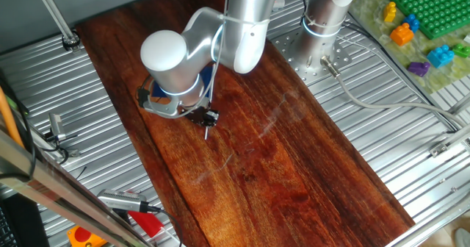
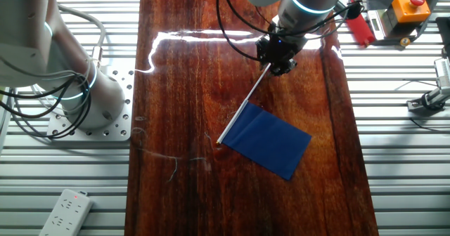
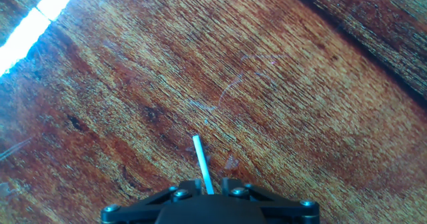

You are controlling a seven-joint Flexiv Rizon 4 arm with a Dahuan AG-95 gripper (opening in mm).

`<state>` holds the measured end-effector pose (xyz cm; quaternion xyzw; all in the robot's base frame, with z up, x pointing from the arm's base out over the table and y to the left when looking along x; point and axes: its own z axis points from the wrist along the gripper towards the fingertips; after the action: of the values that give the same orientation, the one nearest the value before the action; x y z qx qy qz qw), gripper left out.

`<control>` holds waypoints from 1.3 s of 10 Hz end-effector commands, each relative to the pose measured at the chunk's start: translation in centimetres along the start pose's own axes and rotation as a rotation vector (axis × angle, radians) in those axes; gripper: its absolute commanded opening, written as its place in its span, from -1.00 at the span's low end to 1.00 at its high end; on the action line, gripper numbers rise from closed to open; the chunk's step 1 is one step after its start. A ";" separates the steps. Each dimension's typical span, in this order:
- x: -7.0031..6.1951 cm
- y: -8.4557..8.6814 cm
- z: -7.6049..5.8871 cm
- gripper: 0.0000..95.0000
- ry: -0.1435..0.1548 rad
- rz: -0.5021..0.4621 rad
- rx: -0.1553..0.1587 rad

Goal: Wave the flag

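Flag (image 2: 271,141): a dark blue rectangle of cloth on a thin white stick, lying out over the middle of the wooden board in the other fixed view, the cloth spread to the right of the stick.
Stick (image 2: 246,109): slants from the cloth's left edge up and to the right into the gripper; its free tip pokes out past the fingers in the hand view (image 3: 202,164) and below the hand in one fixed view (image 1: 207,133).
Gripper (image 2: 279,62): fingers closed together on the white stick near its end, above the far right part of the board.
Arm (image 1: 220,41): grey and white, bends over the flag in one fixed view and hides most of the cloth there.
Board (image 2: 176,88): dark red-brown wood, glossy, with a bright glare streak at its far end.
Table (image 2: 394,123): ribbed metal on both sides of the board.
Second arm's base (image 2: 77,88): bolted to a plate left of the board.
Power strip (image 2: 67,211): white, at the near left corner.
Toy bricks (image 1: 411,26): coloured pieces by a green plate, far right in one fixed view.
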<state>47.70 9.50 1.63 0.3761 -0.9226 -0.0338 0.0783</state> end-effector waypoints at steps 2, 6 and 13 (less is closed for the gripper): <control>0.0 0.0 0.0 -0.60 0.001 0.001 0.002; -0.3 0.4 0.2 -0.60 0.007 0.015 0.008; -0.6 0.4 0.6 -1.00 0.002 0.035 0.012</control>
<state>47.68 10.19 1.13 0.3604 -0.9292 -0.0264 0.0775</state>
